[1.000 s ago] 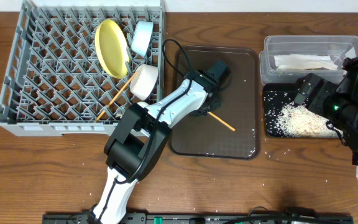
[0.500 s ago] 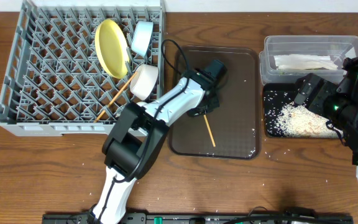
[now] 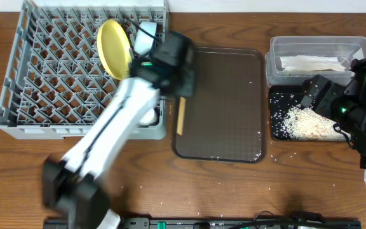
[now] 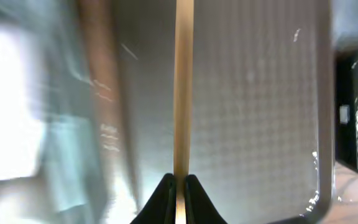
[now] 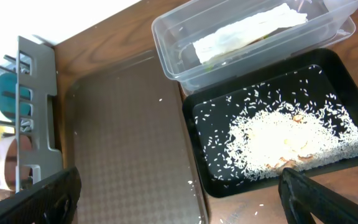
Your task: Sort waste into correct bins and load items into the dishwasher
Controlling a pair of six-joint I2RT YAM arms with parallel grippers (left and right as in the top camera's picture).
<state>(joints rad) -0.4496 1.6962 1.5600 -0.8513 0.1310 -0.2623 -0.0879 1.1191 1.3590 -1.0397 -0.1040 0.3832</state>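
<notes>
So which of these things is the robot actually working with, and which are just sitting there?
For the job: chopstick in the left gripper, dish rack, yellow plate, blue bowl, clear tub with paper wrapper, black tray of rice.
Just there: brown tray, wooden table.

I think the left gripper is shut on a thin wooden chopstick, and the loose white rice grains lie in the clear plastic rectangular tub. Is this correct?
Not quite. The loose white rice grains lie in the shallow black rectangular tray, not in the clear plastic rectangular tub, which holds a crumpled white paper wrapper; the right wrist view shows this. The left gripper is indeed shut on the thin wooden chopstick.
</notes>
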